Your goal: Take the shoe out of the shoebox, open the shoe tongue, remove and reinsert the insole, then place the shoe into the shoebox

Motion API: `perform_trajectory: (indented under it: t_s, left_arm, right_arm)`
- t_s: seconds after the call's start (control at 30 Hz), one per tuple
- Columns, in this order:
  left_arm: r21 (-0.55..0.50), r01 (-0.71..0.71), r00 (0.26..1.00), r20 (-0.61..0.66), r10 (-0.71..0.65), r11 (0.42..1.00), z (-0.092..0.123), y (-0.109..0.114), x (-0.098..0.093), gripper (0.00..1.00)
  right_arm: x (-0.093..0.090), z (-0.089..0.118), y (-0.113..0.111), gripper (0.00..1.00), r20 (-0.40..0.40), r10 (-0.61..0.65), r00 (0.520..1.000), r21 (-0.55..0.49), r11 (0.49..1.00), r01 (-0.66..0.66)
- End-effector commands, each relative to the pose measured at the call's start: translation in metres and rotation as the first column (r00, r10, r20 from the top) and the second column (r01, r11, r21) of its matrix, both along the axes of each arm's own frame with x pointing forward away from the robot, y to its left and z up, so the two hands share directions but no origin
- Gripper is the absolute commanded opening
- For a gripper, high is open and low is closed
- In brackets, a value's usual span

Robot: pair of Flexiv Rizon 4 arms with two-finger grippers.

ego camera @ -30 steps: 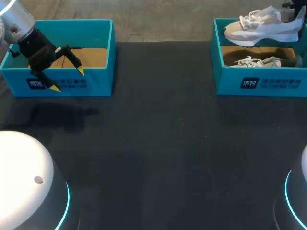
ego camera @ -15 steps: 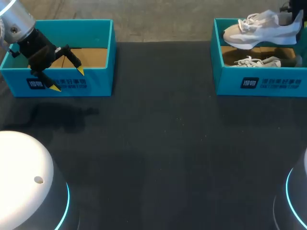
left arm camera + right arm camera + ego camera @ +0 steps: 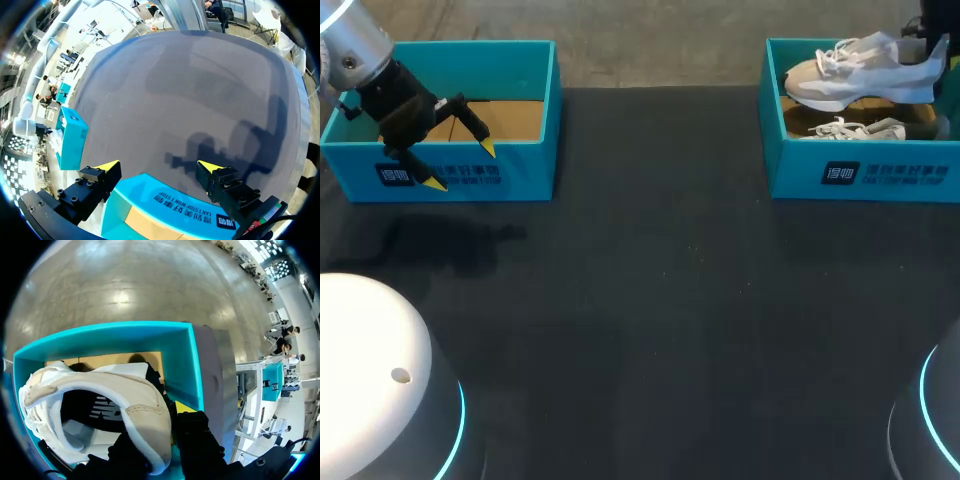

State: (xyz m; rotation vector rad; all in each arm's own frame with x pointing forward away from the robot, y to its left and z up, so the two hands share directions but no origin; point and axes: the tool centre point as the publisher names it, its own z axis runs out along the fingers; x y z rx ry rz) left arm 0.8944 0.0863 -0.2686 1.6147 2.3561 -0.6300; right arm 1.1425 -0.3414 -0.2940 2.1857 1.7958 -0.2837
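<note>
Shoeboxes, two; shoes, two: lying shoe inside 2-o'clock box, held shoe pinched by right gripper; left gripper wide, empty.

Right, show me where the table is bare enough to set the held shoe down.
The widest bare patch is the dark table between the left shoebox and the right shoebox, running toward the near edge. The right shoebox is crowded: a second shoe lies in it under the held shoe. The left gripper hangs over the left shoebox.
</note>
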Motion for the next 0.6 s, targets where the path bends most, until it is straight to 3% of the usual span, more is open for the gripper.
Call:
perform_trajectory:
  t_s: [0.03,0.6]
  left_arm:
    - [0.003,0.000,1.000,0.001,0.000,1.000,0.001,0.000,-0.001,1.00]
    - [0.003,0.000,1.000,0.001,0.000,1.000,0.001,0.000,-0.001,1.00]
  right_arm:
    - [0.007,-0.007,-0.005,0.00,-0.006,-0.007,1.000,0.010,1.000,0.007]
    - [0.013,-0.031,-0.008,0.00,-0.010,-0.022,1.000,0.032,0.999,0.022]
